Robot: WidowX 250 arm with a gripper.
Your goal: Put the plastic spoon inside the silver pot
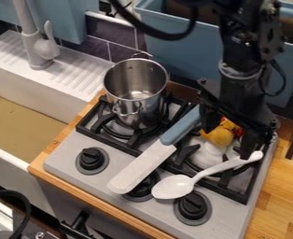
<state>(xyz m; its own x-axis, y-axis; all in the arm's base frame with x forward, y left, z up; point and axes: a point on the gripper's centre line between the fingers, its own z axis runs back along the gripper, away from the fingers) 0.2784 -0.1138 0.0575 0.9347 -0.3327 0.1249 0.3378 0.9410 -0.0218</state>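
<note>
The black gripper [227,139] hangs over the right-hand burner with its fingers apart, so it is open. One fingertip is close to the handle end of the white plastic spoon [174,186]; whether they touch I cannot tell. The spoon lies at a slant, its bowl at the stove's front between two knobs and its handle over the right burner grate. On the left burner stands the silver pot [136,105], upright and to the left of the gripper, its visible inside bare.
A toy knife [143,169] with a blue handle lies across the stove between pot and spoon. Under the gripper is a yellow-orange object [219,135] on the right burner. The white sink [33,100] is at left, a wooden counter [283,186] at right, blue bins behind.
</note>
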